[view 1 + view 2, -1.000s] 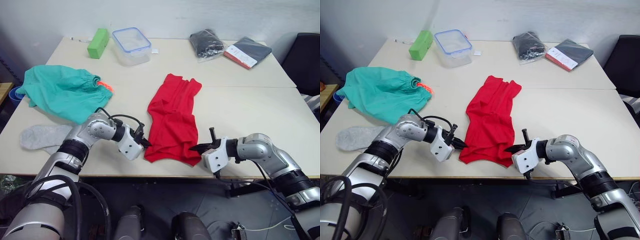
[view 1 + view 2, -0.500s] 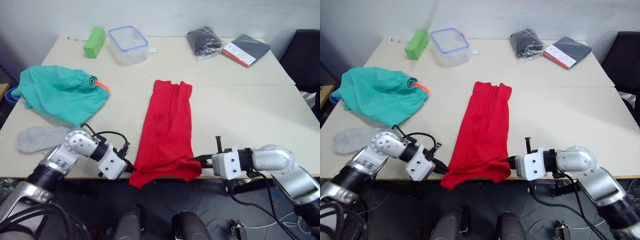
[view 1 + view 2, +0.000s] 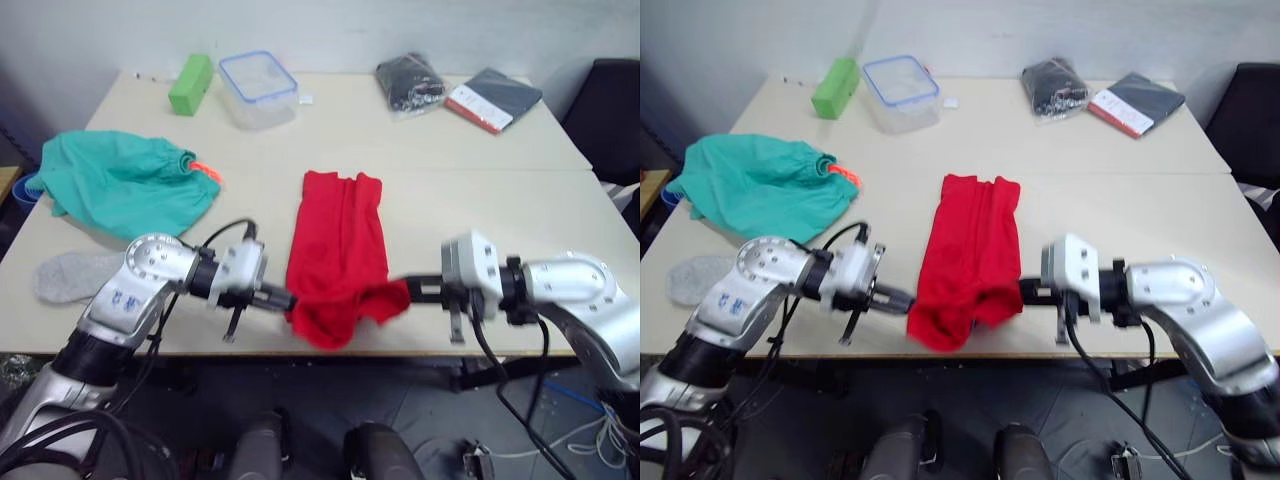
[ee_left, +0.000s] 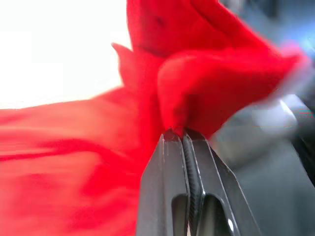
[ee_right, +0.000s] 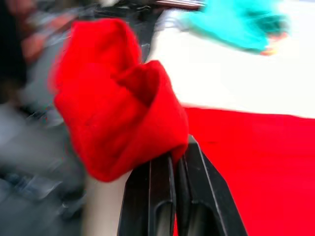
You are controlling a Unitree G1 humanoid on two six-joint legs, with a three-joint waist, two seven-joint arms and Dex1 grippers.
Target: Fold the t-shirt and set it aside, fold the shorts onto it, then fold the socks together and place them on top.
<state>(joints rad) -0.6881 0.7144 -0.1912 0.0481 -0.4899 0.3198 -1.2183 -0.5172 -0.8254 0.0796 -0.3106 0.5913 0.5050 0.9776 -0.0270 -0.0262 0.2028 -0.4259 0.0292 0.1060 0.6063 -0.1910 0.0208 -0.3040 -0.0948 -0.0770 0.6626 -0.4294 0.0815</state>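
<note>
The red t-shirt (image 3: 338, 232) lies as a long strip down the middle of the table, its near end lifted off the surface and sagging between my two grippers. My left gripper (image 3: 287, 300) is shut on the near left corner of the t-shirt (image 4: 147, 123). My right gripper (image 3: 404, 290) is shut on the near right corner of the t-shirt (image 5: 123, 113). The teal-green shorts (image 3: 120, 180) with an orange drawstring lie bunched at the far left. A light-grey sock (image 3: 70, 275) rests at the near left edge, partly behind my left arm.
A green block (image 3: 191, 84) and a clear lidded container (image 3: 259, 88) stand at the back left. A black bagged bundle (image 3: 410, 85) and a dark flat packet (image 3: 494, 98) lie at the back right. The table's near edge (image 3: 200, 352) runs just below my grippers.
Both grippers have risen and come away from the table's near edge, lifting the t-shirt's near end, which had hung over the edge. The cloth now sags between them.
</note>
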